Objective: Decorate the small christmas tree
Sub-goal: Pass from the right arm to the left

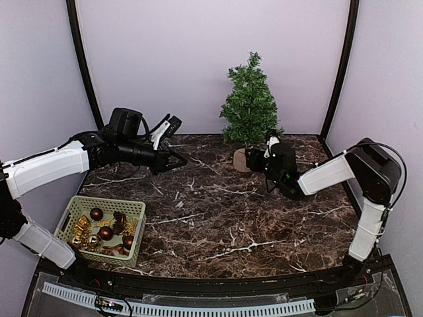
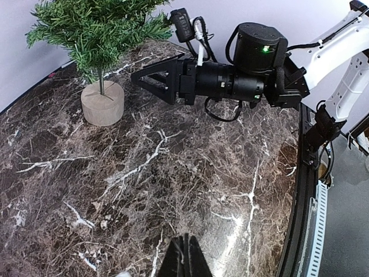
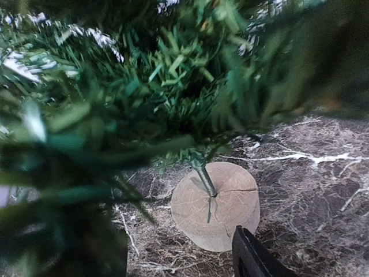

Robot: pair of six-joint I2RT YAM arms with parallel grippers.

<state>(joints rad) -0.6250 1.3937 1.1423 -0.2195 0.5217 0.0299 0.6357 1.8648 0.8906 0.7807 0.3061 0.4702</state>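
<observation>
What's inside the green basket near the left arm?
Visible: dark red baubles and gold ornaments, piled in the basket. Anything beneath the pile, and most of the basket's floor, is covered.

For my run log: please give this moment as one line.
left gripper: shut, empty; right gripper: open, beside wooden base; small christmas tree: upright, undecorated; ornaments: in basket

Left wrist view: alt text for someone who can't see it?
The right gripper reaches in from the right, fingertips close to the round wooden base of the small christmas tree, which stands upright at upper left on a dark marble table. The left gripper, shut, shows at the bottom edge.
</observation>
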